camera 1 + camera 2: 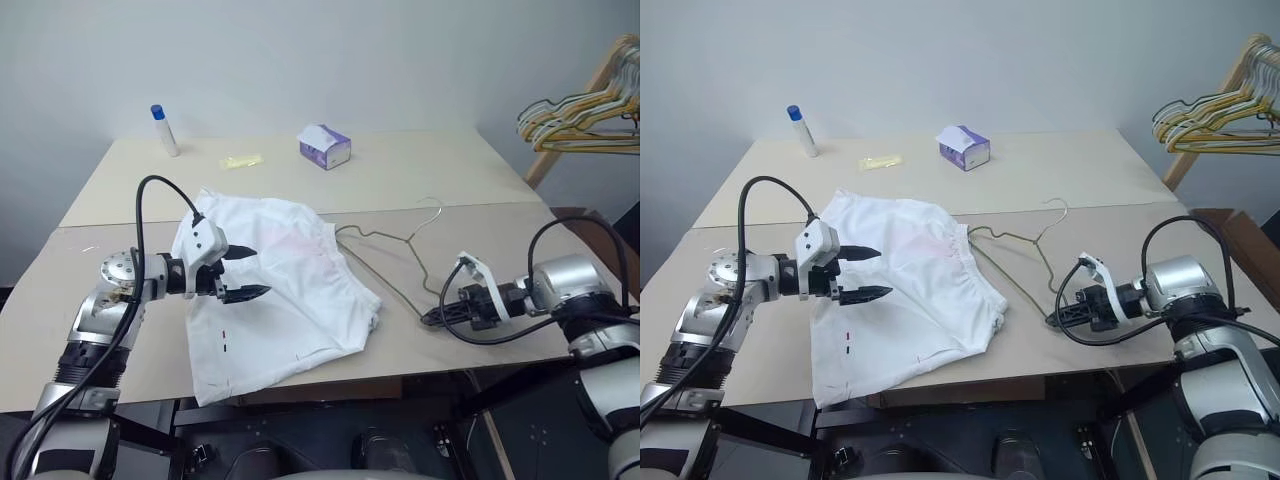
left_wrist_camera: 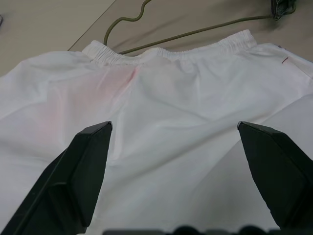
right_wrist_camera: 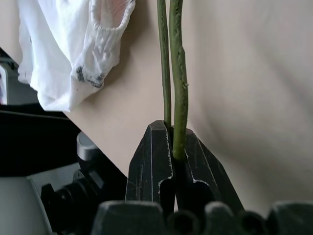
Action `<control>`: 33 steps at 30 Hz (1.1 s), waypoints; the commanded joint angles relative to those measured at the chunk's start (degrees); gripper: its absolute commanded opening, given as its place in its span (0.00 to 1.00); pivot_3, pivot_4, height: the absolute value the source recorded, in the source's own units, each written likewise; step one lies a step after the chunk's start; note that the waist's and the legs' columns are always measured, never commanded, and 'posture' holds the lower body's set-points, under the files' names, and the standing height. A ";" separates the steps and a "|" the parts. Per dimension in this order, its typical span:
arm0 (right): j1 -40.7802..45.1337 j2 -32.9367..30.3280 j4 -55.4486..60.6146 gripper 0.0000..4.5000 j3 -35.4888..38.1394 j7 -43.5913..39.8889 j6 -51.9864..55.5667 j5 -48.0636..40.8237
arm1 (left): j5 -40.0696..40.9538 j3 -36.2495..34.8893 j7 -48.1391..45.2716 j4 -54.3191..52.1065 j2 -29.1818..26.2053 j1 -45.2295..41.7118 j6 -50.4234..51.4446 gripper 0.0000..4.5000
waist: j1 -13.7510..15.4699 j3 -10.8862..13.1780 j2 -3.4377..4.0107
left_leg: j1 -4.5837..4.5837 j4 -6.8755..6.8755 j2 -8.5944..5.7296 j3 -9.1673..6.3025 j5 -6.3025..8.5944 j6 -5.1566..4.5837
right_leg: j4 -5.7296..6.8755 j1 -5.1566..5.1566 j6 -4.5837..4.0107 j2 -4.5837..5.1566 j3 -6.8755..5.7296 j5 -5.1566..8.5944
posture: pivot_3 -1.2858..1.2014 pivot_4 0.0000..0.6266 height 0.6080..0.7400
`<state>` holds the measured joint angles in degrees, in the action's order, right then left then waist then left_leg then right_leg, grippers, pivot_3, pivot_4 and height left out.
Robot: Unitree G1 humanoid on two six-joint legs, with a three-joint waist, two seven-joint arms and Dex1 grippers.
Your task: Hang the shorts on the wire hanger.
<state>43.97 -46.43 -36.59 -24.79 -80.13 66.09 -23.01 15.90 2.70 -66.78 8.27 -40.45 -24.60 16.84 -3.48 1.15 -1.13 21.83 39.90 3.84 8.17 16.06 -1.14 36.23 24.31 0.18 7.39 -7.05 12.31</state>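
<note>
White shorts (image 1: 275,290) lie flat on table (image 1: 420,180), wire hanger (image 1: 385,250) beside them.

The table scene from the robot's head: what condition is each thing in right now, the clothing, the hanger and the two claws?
Shorts: lying spread on the table, not hung.
Wire hanger: flat on the table, one end under the waistband, the corner pinched.
Left gripper: open, above the shorts, holding nothing.
Right gripper: shut on the hanger's corner.
Bunched hangers: hanging on a wooden rack.
Tissue box: tissue poking out.
Bottle: upright, capped.
</note>
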 commanded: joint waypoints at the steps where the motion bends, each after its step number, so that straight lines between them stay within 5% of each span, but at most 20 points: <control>1: 2.72 -0.41 -0.81 0.00 -3.97 -7.40 -3.71 3.12 | 0.60 -1.26 0.53 -1.35 -0.15 -0.37 -0.71 0.99 | 0.02 0.00 0.00 | 0.00 0.00 0.00 0.00 0.00 0.00 | 0.00 0.00 0.00 0.00 0.00 0.00 | 0.51 0.00 1.00; 17: 20.14 11.64 -31.31 0.00 -10.52 -12.37 -21.41 12.07 | -0.01 -1.81 3.03 -4.48 -1.34 3.14 -0.98 0.99 | 0.55 0.00 0.03 | 0.01 0.06 0.00 0.14 -0.09 0.16 | 0.35 0.12 -0.01 -0.01 0.03 0.01 | 0.54 0.00 1.00; 28: 24.58 16.67 -40.14 0.00 1.10 -4.67 -25.16 19.41 | 0.44 -2.15 4.80 -7.80 -1.38 5.99 0.03 0.99 | 2.39 0.00 0.06 | 0.09 0.07 0.00 0.29 -0.13 0.22 | 0.46 0.21 -0.04 -0.01 0.02 0.03 | 0.56 0.00 1.00; 33: 25.09 17.66 -40.10 0.00 0.53 -11.03 -26.46 24.71 | 0.44 -2.13 5.11 -8.07 -1.23 6.30 0.13 0.99 | 2.74 0.00 0.07 | 0.09 0.07 0.00 0.39 -0.14 0.25 | 0.47 0.23 -0.05 -0.01 0.02 0.03 | 0.56 0.00 1.00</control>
<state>67.57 -28.72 -77.11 -24.05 -87.59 41.30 0.00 15.85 1.83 -61.95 2.01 -41.07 -17.79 17.30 -0.74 1.15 -1.06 21.92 39.97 3.85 8.56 15.92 -0.89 36.70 24.54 0.13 7.38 -7.03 12.34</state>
